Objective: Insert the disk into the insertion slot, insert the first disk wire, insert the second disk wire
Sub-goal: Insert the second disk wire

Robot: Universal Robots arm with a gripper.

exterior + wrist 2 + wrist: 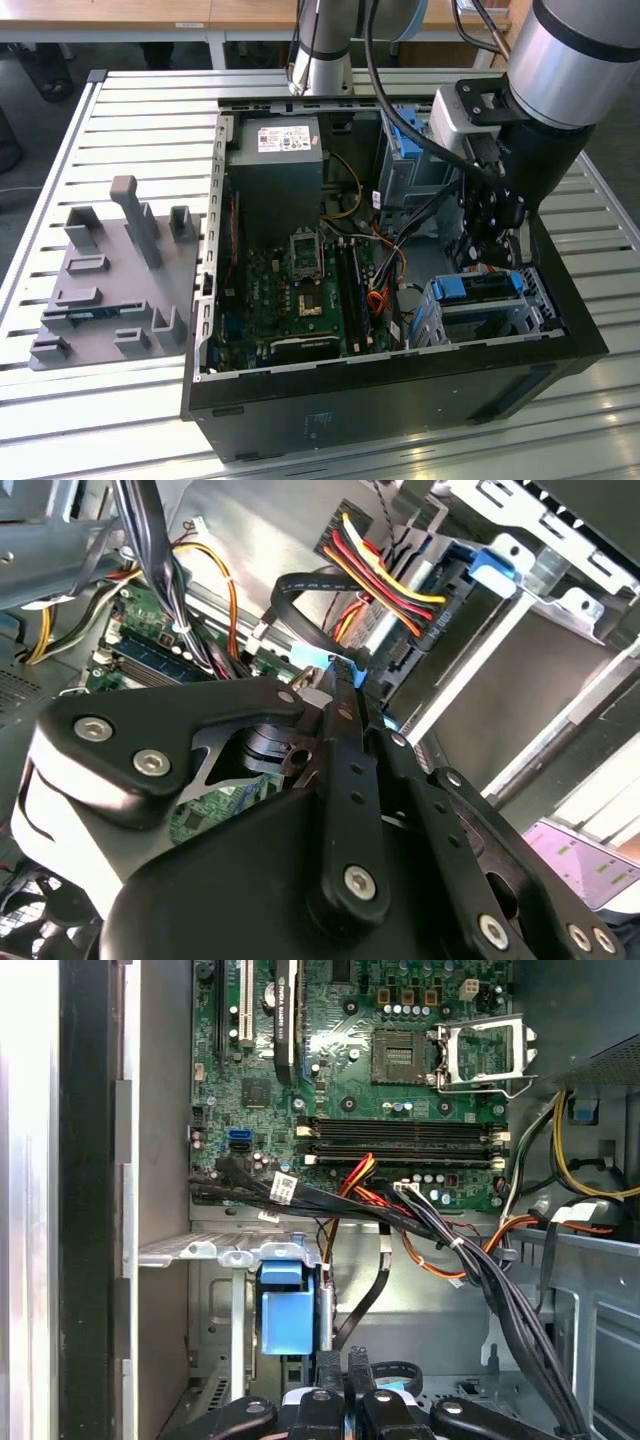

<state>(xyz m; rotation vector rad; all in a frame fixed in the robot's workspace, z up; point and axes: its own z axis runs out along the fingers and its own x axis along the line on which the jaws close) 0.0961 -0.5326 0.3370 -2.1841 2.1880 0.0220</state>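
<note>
One silver-and-black arm, bent down into the open black computer case [400,390] on the slatted metal table [120,110], black gripper [492,262] just above the low grey perforated drive cage [480,315]. Jaws pinched on a thin black cable with a blue plug [330,662] in the second wrist view. Green motherboard [400,1060] plain in the first wrist view. Blue-framed disk [478,287] seated flat in the cage, long axis across the exterior view.

disk [478,288]: blue carrier, seated flat | insertion slot [455,325]: grey perforated cage, around disk
</note>
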